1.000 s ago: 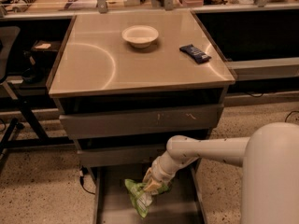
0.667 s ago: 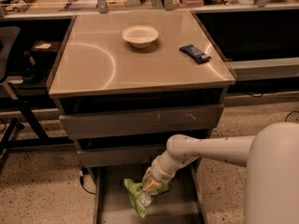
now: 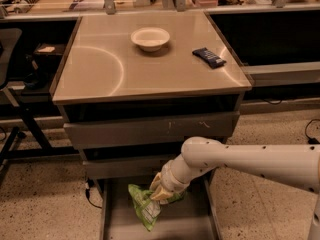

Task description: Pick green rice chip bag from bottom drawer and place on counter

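Gripper: the two-finger gripper at the end of the white, rounded robot arm sits low in the opening of the pulled-out bottom drawer. Its pale fingers are pressed onto the top edge of the bag.
Bag: the glossy, wrinkled light-green rice chip bag hangs from the gripper over the left-centre of the drawer. Whether its lower end touches the floor cannot be told.
Label: a white panel shows on the bag's lower half; its writing cannot be read.
Bottom drawer: the deep grey metal bottom drawer stands open, with the bag above its flat floor.
In the way: the two shallower grey drawers sit just above the gripper, and the arm reaches in beneath them from the right.
Counter: the glossy beige-tan counter carries a shallow white round bowl near the back and a dark blue bar wrapper to the bowl's right, the two well apart.
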Robot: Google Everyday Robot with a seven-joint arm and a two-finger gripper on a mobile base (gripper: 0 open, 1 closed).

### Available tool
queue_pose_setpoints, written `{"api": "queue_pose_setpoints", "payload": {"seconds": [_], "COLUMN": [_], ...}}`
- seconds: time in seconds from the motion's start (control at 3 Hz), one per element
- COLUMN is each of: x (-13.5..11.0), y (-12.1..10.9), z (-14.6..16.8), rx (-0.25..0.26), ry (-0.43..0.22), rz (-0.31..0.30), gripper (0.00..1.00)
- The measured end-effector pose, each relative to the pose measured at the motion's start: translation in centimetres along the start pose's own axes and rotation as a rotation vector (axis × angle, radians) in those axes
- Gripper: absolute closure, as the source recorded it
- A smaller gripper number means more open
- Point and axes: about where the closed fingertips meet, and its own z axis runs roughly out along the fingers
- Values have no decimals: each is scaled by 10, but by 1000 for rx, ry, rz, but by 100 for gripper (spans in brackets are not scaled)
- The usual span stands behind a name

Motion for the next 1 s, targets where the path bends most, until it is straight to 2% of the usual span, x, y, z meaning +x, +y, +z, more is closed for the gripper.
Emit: {"api": "queue_pose_setpoints", "payload": {"seconds": [0.67, 1.0], "x": [-6, -34], "y": [-2, -9], "z": [-12, -53], "rx": [13, 62], "ry": [-3, -2], "rz": [3, -21], "gripper": [100, 100]}}
